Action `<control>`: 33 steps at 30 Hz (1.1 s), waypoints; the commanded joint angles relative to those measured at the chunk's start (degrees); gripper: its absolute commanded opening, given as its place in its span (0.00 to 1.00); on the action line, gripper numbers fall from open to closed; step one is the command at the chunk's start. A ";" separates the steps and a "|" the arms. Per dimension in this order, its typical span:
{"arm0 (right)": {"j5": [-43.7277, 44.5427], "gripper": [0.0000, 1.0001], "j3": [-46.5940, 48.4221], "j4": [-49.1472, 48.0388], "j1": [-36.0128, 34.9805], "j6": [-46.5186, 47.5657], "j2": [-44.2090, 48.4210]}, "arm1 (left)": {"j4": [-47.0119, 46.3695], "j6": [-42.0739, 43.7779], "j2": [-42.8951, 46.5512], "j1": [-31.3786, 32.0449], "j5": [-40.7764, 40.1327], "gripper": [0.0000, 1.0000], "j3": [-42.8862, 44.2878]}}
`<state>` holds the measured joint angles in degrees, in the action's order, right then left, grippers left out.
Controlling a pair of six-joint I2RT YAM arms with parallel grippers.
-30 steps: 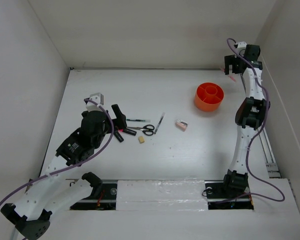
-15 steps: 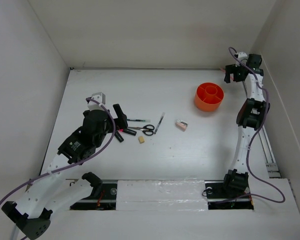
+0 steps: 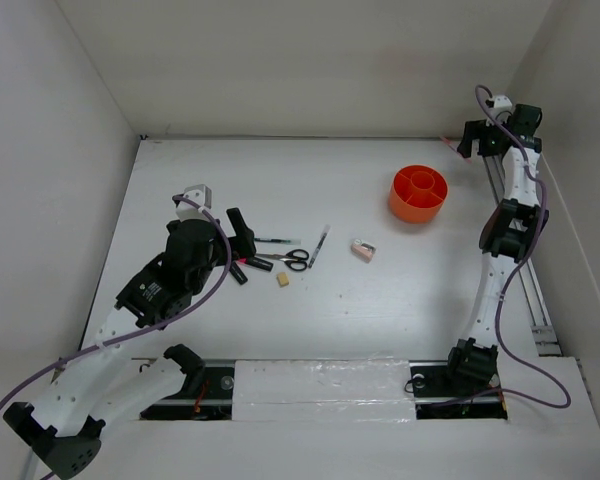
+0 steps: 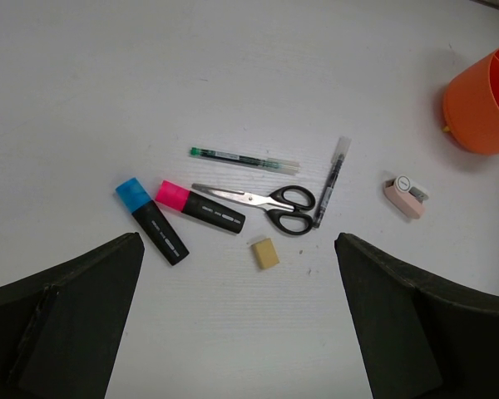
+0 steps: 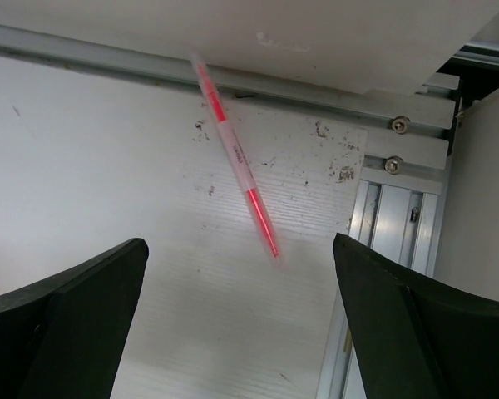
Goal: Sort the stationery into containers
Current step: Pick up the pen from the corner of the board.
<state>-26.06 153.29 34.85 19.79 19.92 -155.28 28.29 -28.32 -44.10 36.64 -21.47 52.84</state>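
From above, my left pincer (image 3: 242,236) hangs over the left half of the desk (image 3: 380,310), with black-handled metal scissors (image 3: 294,259) just right of it. The round orange plastic pot (image 3: 418,194) stands far right. Left wrist: its jaws stand wide apart, scissors ahead between them. Right wrist: my right pincer (image 5: 239,245), also apart, frames a slim pink plastic pen (image 5: 235,158) in the far right corner.

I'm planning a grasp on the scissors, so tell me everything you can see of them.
The scissors lie flat on the white table, blades shut. Two slim silvery metal blades point left in the left wrist view; two black, plastic-looking loop handles form the right end. The blade tip lies just above the pink-capped marker; the handles sit right beside the lower end of the grey pen, contact unclear. Nothing holds them.
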 commanded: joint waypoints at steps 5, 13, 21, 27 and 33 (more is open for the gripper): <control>0.13 0.99 2.27 -4.88 0.16 -4.81 -1.34 | -1.93 0.81 -0.29 0.01 -0.76 1.00 -0.63; 0.75 0.99 0.95 -4.88 0.16 -7.70 -1.42 | -1.93 0.81 -0.29 0.01 -0.76 1.00 -0.63; 5.67 0.99 -1.06 -4.70 -1.51 -7.71 -0.28 | -1.93 0.81 0.24 0.01 -0.76 1.00 -0.63; 5.15 0.98 0.16 -0.33 -1.51 -5.96 -0.98 | -1.93 0.81 1.29 0.01 -0.76 1.00 -0.63; 7.87 0.95 1.75 3.65 -1.51 -3.93 -2.39 | -1.93 0.81 0.77 0.01 -0.76 1.00 -0.63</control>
<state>-19.73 152.64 36.56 18.35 14.46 -156.66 28.10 -28.32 -43.57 36.64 -21.50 52.84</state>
